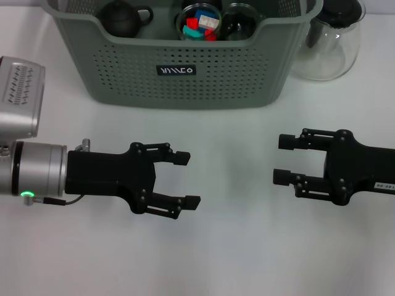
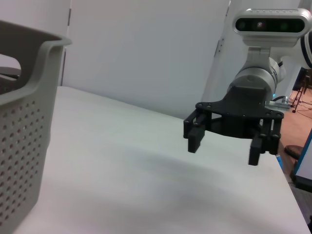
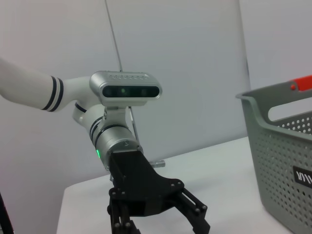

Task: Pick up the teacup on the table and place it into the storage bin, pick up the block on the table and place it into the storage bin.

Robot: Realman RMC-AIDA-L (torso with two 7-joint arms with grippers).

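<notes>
Storage bin (image 1: 185, 74): grey-green, perforated, sitting at the far side of the white table (image 1: 234, 246), dark label facing forward. Inside it are lying a dark teapot (image 1: 121, 17), a round container with red, white and teal blocks (image 1: 199, 23) and a dark glass cup (image 1: 239, 21).
Glass pitcher (image 1: 330, 40): standing just beside the bin's right end.
Left gripper (image 1: 188, 180): hovering over bare table in front of the bin, jaws spread wide, holding nothing.
Right gripper (image 1: 279, 159): hovering opposite, facing the left one, well apart from it, jaws likewise spread, gripping nothing.
</notes>
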